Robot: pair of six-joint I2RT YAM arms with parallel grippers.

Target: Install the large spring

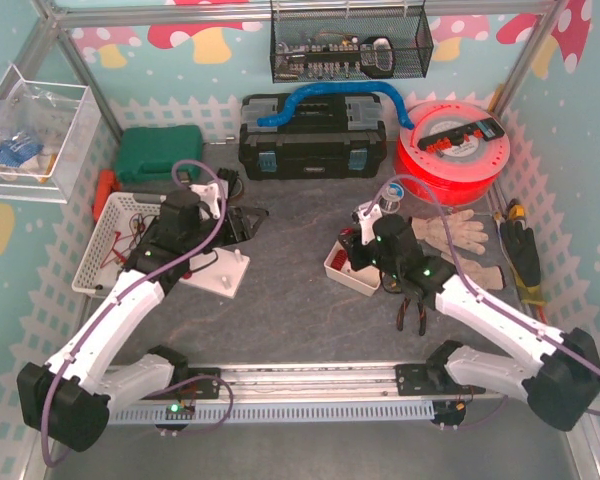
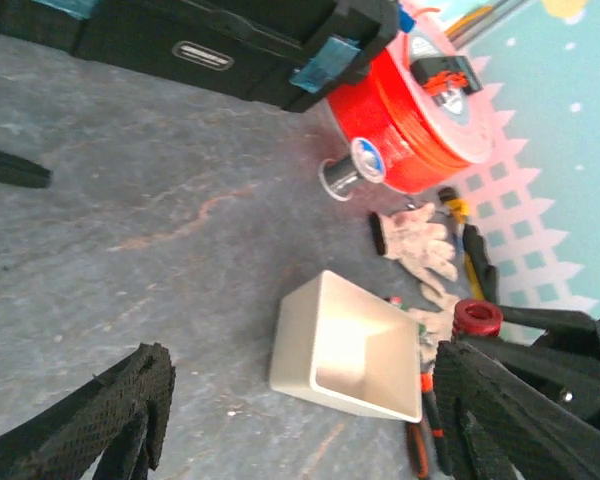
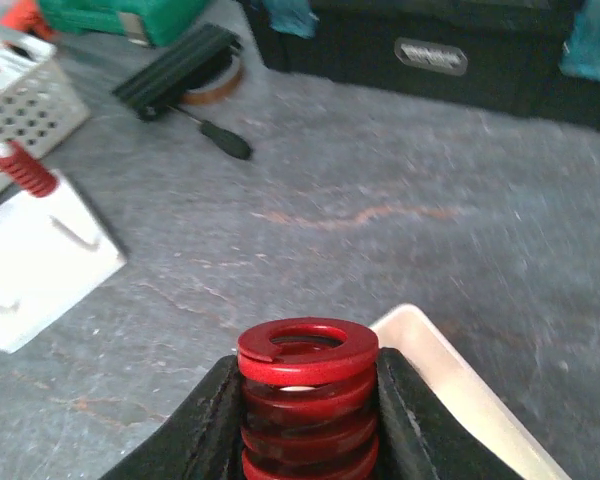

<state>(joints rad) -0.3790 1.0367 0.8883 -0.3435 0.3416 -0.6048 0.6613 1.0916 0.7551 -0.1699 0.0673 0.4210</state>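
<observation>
Carrying step, I'd say: right hand point(image 3: 308, 425) is clamped on the large spring point(image 3: 308, 365), coil upright, just over the white bin point(image 3: 450, 365). Next move looks like: travel left to the waiting left gripper, let it close on the coil, then open the right. Left hand point(image 2: 310, 430) has its fingers wide apart and holds nothing.

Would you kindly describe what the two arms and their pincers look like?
The left arm and right arm have white links, black joints, small green lights and a looping purple cable each. The pincer fingers are black with a fine knurled texture.
</observation>
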